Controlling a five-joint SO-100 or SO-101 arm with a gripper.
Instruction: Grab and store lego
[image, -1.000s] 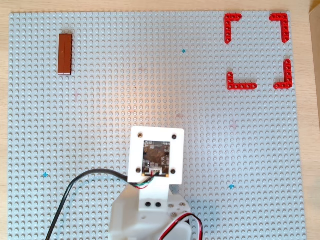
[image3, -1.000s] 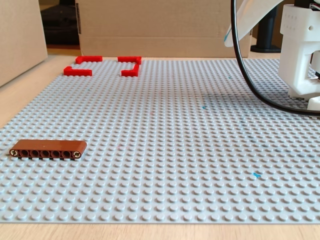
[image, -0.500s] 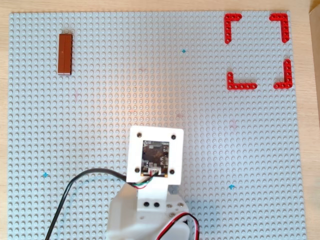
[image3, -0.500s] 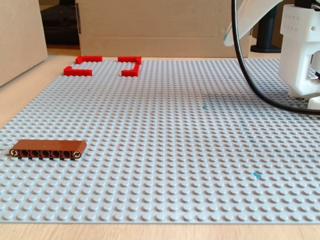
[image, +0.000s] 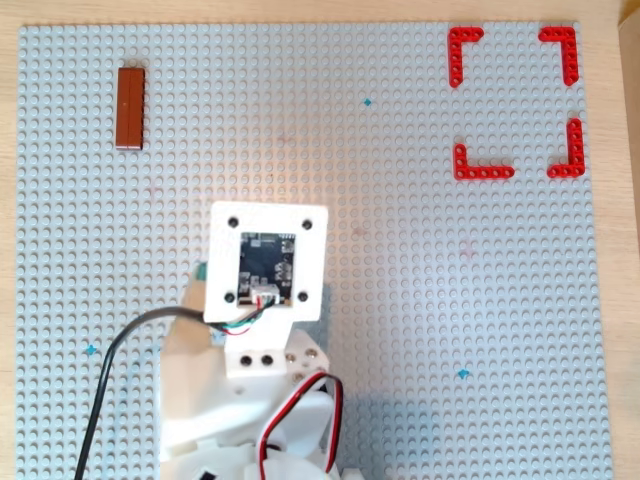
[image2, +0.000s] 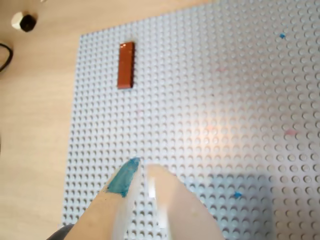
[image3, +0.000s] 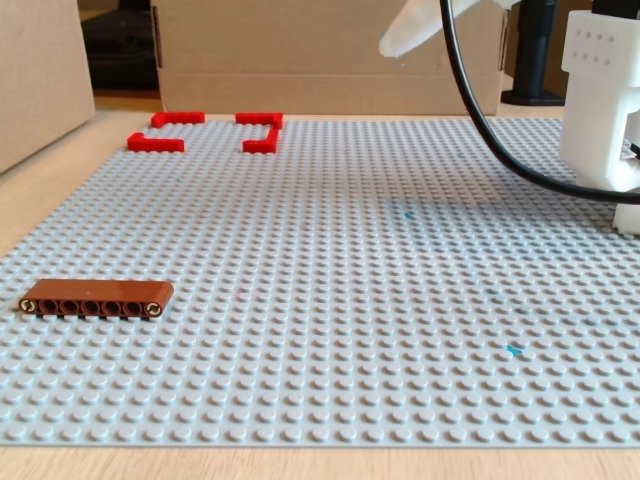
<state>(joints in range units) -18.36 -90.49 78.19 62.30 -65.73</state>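
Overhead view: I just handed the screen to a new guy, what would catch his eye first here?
Probably the white arm with its exposed circuit board, rising from the bottom edge over the grey studded baseplate. Next, the four red L-shaped corner pieces framing a square at the top right. Last, the lone reddish-brown lego lying free at the top left, well away from the gripper.
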